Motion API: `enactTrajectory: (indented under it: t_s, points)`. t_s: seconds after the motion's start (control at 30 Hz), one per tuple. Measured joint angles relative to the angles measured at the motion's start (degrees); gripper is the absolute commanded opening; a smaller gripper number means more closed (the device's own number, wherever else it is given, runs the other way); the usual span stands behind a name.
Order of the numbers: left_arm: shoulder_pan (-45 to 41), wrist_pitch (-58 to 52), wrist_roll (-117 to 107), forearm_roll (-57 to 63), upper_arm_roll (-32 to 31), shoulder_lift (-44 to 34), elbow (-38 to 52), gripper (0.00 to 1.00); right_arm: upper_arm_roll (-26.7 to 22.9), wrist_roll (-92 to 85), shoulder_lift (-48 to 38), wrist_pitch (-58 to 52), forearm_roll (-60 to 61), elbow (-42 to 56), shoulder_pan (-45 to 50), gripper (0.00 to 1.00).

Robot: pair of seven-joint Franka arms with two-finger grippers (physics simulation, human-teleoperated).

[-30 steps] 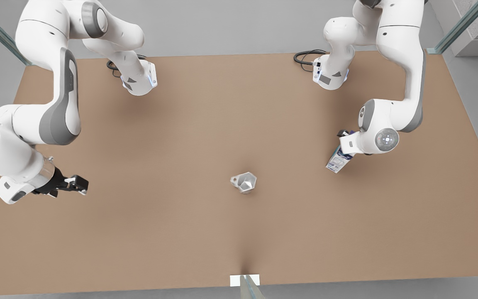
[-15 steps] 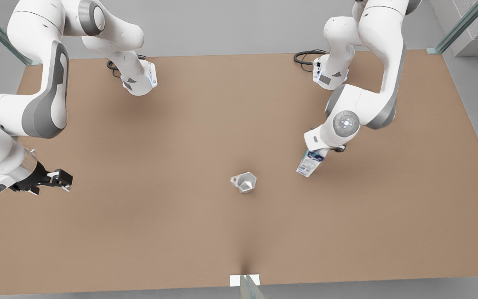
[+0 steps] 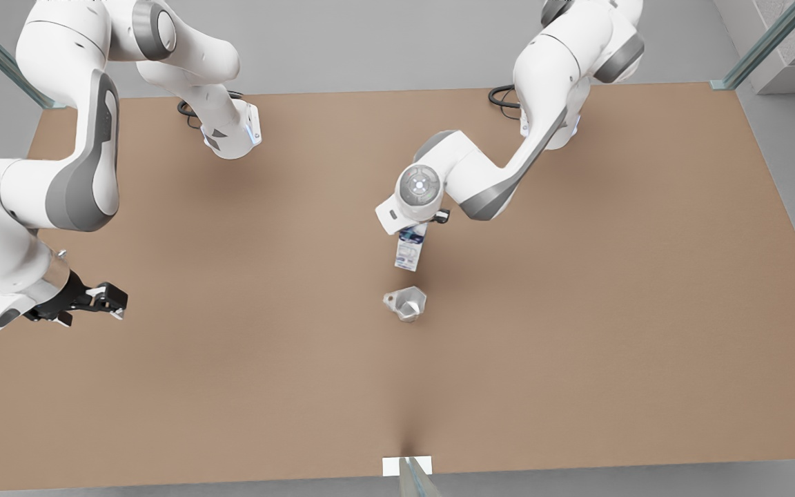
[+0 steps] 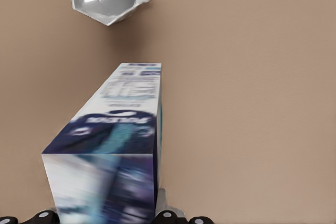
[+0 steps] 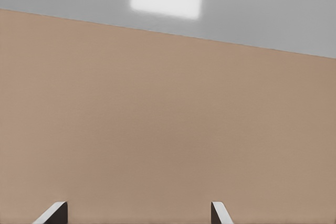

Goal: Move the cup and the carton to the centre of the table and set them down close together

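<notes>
brown table [image 3: 577, 345] spreads under both our arms. our left gripper [image 3: 419, 225] hangs near its middle, clamped on the carton [image 3: 408, 254], which tilts just above the table, close to the cup [image 3: 407, 303] but apart from it. our right gripper [image 3: 104, 301] waits at the front view's left edge, fingers [image 5: 55, 213] spread wide, holding nothing.

Open table [image 3: 577, 331] all round — cup [image 3: 406, 303] just beside carton [image 3: 409, 248].
</notes>
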Motion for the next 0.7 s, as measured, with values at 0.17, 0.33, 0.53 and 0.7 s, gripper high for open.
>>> enactTrajectory:
  t_s: [0.17, 0.33, 0.53, 0.7]
  points:
    - [0.10, 0.30, -0.33, 0.15, 0.04, 0.84, 0.00, 1.00, 0.00, 0.00, 0.00, 0.00, 0.03, -0.05, 0.00, 1.00]
    - [0.23, -3.76, -0.12, 0.19, 0.48, 0.06, 4.04, 1.00, 0.09, 0.08, -0.09, -0.25, 0.10, 0.00, 0.17, 1.00]
    - [13.36, -11.11, 20.69, -0.02, 24.11, -14.30, 9.66, 1.00, 0.09, 0.18, 0.08, 1.05, 0.11, 0.13, 0.46, 1.00]
    - [17.00, -9.37, 21.18, 2.61, 21.18, -18.65, 6.33, 1.00, 0.09, 0.34, 0.70, 1.02, 0.22, 0.04, 0.42, 1.00]
